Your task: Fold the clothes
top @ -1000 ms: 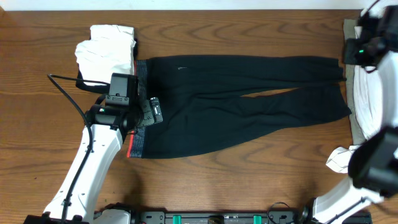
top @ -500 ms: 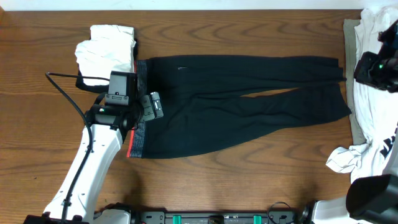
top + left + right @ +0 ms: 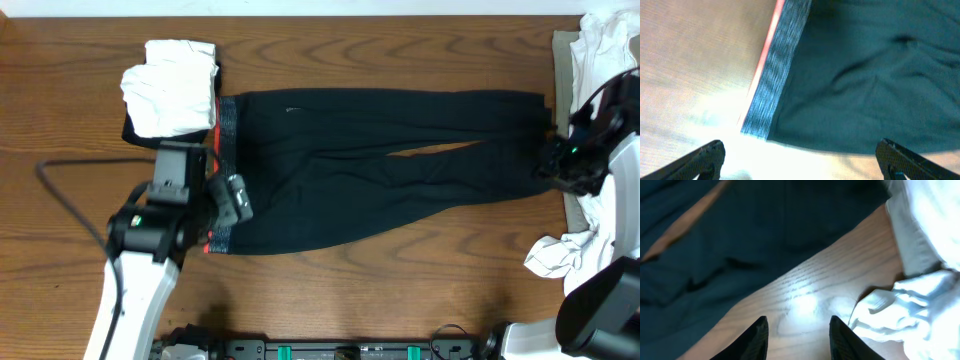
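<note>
Black leggings (image 3: 380, 170) lie flat across the table, with the grey, red-edged waistband (image 3: 222, 150) at the left and the two leg ends at the right. My left gripper (image 3: 236, 196) hovers over the waistband's near corner. In the left wrist view that gripper (image 3: 802, 160) is wide open, with bare table between its fingertips (image 3: 710, 155) and the waistband (image 3: 775, 75) just ahead. My right gripper (image 3: 556, 165) is at the leg ends. In its own view it (image 3: 799, 337) stands open over bare wood, the leggings (image 3: 740, 230) ahead on the left.
A folded white garment (image 3: 170, 85) sits at the far left beside the waistband. A pile of white clothes (image 3: 600, 215) and beige fabric (image 3: 562, 60) fills the right edge. A white garment (image 3: 910, 300) lies just right of my right fingers.
The right arm came down from the far right corner to the leg ends and its jaws opened. The left arm slid toward the near end of the waistband, staying open.
</note>
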`<action>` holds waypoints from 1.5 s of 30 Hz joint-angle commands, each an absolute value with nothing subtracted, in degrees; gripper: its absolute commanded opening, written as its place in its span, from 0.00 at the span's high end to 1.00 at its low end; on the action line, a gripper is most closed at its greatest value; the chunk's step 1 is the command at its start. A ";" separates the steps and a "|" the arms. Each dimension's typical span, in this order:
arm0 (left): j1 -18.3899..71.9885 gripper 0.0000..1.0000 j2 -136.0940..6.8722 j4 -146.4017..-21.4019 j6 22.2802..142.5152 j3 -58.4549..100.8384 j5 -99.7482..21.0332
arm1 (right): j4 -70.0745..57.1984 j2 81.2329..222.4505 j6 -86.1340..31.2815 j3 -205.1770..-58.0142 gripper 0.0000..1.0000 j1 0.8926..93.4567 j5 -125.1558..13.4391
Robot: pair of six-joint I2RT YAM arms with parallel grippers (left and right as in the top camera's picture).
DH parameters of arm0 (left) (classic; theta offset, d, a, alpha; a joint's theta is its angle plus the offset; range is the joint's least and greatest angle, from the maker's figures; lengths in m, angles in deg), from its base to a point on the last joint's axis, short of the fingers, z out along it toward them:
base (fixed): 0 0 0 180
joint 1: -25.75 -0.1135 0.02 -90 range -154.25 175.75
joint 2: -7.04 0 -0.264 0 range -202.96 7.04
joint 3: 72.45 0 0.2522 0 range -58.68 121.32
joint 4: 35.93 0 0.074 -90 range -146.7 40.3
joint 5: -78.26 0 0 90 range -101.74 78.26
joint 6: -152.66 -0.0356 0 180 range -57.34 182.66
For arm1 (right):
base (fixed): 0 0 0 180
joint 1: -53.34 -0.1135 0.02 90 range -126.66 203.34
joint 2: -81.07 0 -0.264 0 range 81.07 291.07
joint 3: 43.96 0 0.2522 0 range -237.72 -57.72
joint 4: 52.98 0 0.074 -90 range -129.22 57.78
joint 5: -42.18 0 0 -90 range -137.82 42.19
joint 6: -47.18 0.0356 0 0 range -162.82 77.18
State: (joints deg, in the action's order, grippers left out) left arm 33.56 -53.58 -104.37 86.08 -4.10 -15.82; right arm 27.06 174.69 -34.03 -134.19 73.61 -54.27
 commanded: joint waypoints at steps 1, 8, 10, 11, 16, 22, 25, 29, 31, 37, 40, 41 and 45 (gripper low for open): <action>33.43 0.02 -51.66 -108.44 88.09 -3.27 -15.16 | 23.67 174.28 -30.51 -129.60 0.50 73.96 -53.92; 33.43 0.02 -51.70 -114.43 88.46 -3.38 -15.18 | 8.63 174.39 -26.46 -119.69 0.10 74.35 -50.82; 33.43 0.02 -51.70 -115.65 88.46 -3.38 -15.18 | 6.21 174.41 -25.15 -118.58 0.12 74.73 -50.84; 33.43 0.02 -51.70 -116.15 88.44 -3.38 -15.18 | 5.64 174.41 -24.56 -118.30 0.12 74.90 -50.78; 33.43 0.02 -51.77 -116.68 88.27 -3.88 -15.18 | 2.42 174.54 -22.55 -116.42 0.13 75.58 -46.25; 33.45 0.02 -52.78 -116.96 88.27 -4.25 -15.21 | -1.73 175.96 -22.73 -114.14 0.13 75.58 -44.13; 33.43 0.02 -52.93 -116.94 88.27 -4.25 -15.18 | -5.27 177.25 -22.73 -113.05 0.14 75.58 -44.13; 33.45 0.02 -53.21 -116.98 88.27 -4.25 -15.18 | -7.67 179.70 -22.68 -112.66 0.15 76.08 -44.09; 33.45 0.02 -53.30 -117.00 88.27 -4.25 -15.21 | -8.79 181.08 -22.68 -112.66 0.16 76.56 -44.15; 33.45 0.02 -53.30 -116.94 88.27 -4.25 -15.18 | -13.55 185.21 -22.68 -112.66 0.18 77.74 -44.15; 33.45 0.02 -53.30 -116.94 88.27 -4.25 -15.18 | -15.43 186.41 -22.68 -112.66 0.20 78.46 -44.15; 33.45 0.02 -53.30 -116.94 88.27 -4.25 -15.18 | -16.22 186.63 -22.68 -112.66 0.20 78.68 -44.15; 33.45 0.02 -53.30 -116.96 88.27 -4.25 -15.18 | -17.77 186.63 -22.71 -112.66 0.34 79.42 -44.88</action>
